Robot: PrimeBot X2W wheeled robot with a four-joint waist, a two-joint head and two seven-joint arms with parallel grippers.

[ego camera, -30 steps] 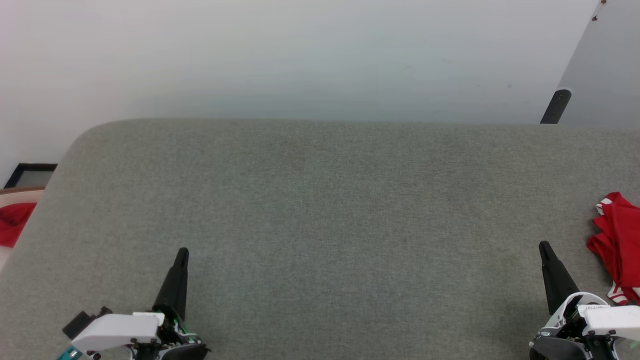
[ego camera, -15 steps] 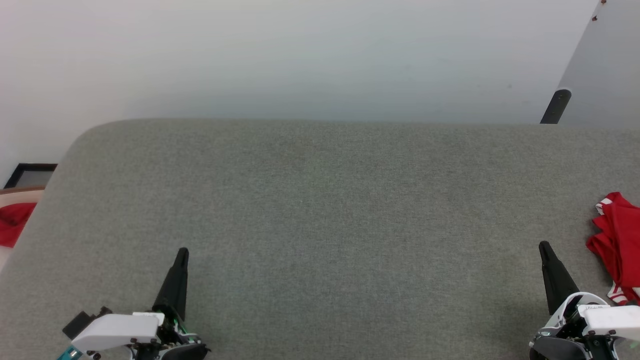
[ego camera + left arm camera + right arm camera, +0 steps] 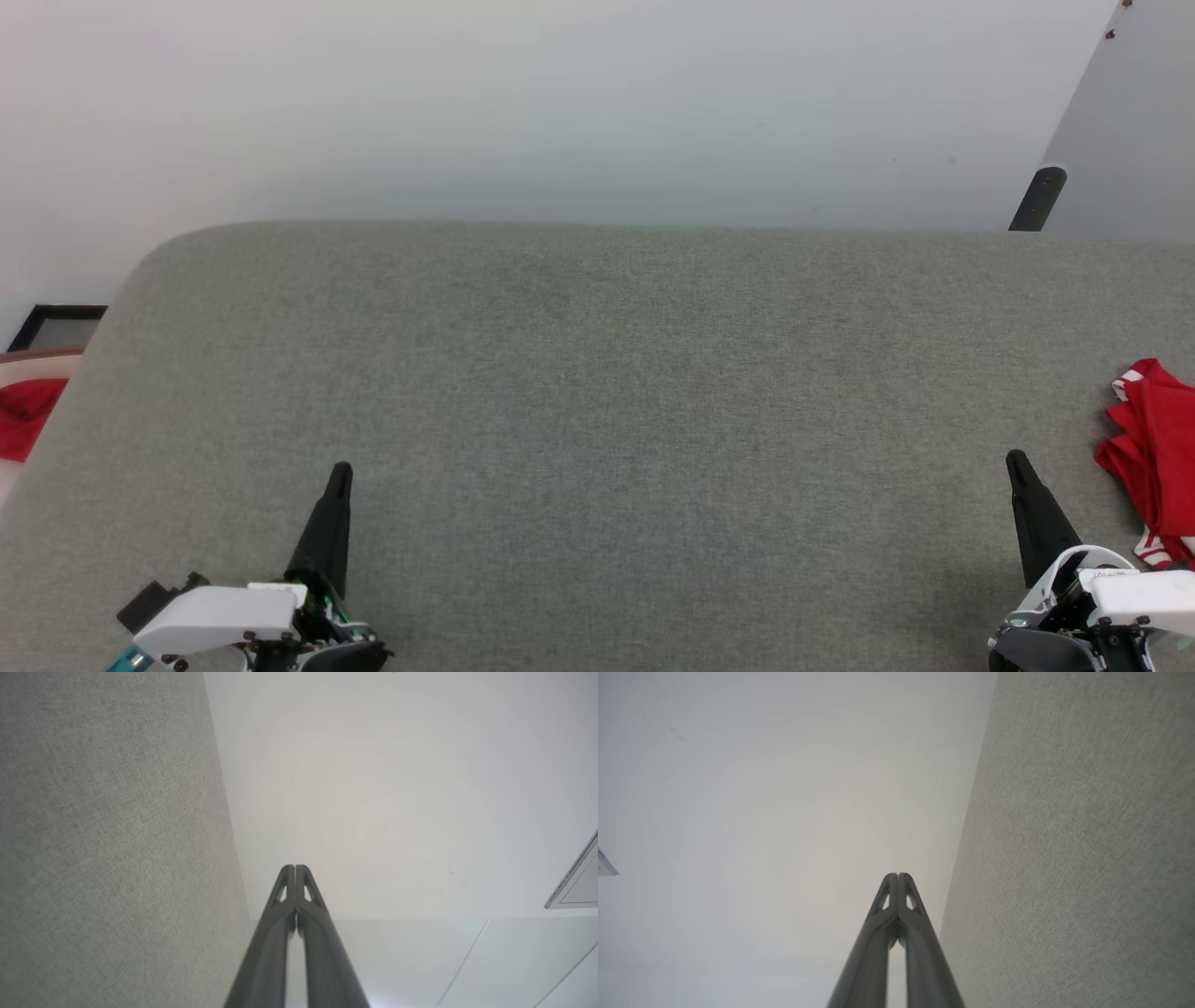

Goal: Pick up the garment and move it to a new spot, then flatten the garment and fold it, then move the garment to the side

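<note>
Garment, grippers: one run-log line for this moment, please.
garment: folded on grey surface, robot's right | left gripper: shut, empty | right gripper: shut, empty | pickup: not under way

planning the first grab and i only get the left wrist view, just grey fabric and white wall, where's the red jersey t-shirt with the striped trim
Observer: The folded bright red jersey T-shirt with white-and-red striped trim lies at the far right of the grey fabric-covered surface, partly cut off by the head view's edge.
Operator: which gripper is nearer
Observer: The right gripper; the shirt lies just to its right, and the two are not touching.
Operator: is it open
Observer: No, its two long dark fingers are pressed together and hold nothing.
</note>
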